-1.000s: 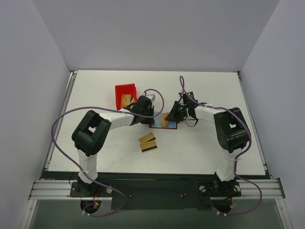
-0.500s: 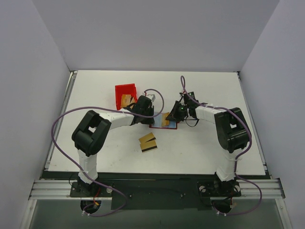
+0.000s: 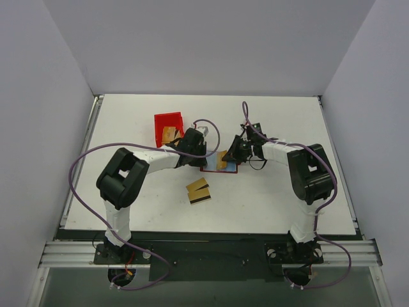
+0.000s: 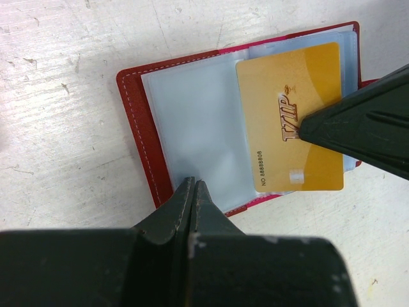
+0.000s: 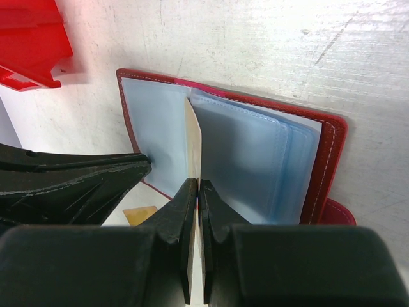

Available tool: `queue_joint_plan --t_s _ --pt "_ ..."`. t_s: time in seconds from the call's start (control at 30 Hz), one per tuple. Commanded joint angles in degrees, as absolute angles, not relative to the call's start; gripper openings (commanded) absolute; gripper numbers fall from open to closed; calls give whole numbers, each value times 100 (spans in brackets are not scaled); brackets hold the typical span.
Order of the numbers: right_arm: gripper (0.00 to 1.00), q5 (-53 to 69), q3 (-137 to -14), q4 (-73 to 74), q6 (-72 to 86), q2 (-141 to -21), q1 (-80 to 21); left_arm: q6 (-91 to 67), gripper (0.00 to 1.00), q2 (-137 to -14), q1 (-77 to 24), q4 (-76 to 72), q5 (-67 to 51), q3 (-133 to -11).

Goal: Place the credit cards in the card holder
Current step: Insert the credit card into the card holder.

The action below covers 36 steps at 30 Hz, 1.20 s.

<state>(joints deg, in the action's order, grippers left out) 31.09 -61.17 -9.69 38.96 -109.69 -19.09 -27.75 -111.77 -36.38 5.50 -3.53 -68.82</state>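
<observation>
Dark red leather wraps the small folding card holder, which lies spread open on the white table, about midway between the left and right edges and a little nearer the far edge than the near one. Its clear bluish plastic sleeves face up. The left pincer is clenched on nothing, its joined tips pressing on the left-hand sleeve by the holder's rim, seemingly to pin the wallet in place. The right pincer is clamped on a thin gold card printed VIP, whose leading edge meets the sleeves close to the fold; whether it has entered a pocket I cannot tell. The step in hand looks like feeding this card into a slot. The next move calls for finding a sleeve mouth, sliding the card in along it while the other arm bears down, and letting go only once it is seated. Two striped gold cards lie overlapped nearer the near edge, and a bright red open plastic bin with something tan inside stands towards the far-left corner, just beside the left arm.
</observation>
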Motion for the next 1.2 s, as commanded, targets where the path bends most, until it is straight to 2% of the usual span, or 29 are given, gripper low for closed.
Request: queue_joint_plan --t_s 0.0,0.7,1.17 --pt "0 3120 -6214 -809 3735 -11206 -1916 -2646 0 -11267 -3604 518 -404 -7040" --pt "0 3384 -6205 -1204 3779 -11452 -2030 -2646 0 -11294 -3612 545 -448 -7075" --pt "0 2839 -6179 -739 3428 -11320 -1978 -2637 0 -11268 -3568 580 -413 -7084"
